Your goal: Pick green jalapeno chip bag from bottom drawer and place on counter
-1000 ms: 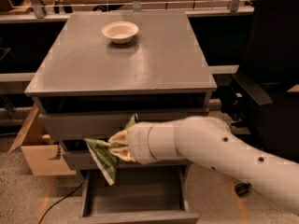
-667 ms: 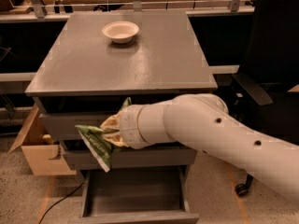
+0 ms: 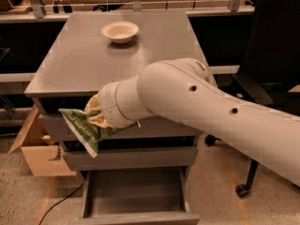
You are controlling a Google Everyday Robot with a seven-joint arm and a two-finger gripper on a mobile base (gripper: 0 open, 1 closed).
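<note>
The gripper is clamped on the bag, which hangs in the air just below the counter's front edge, near its left corner. The pick looks done: the bottom drawer, under the counter, stands open with no bag showing inside. What remains is to raise the bag over the counter and set it down. The arm reaches in from the right across the counter's front, wrist pointing left.

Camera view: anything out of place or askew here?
Nothing damaged or spilled. The tool, in front of the upper drawers, grips the green jalapeno chip bag, which dangles tilted below the counter edge. The bottom drawer stands open.
</note>
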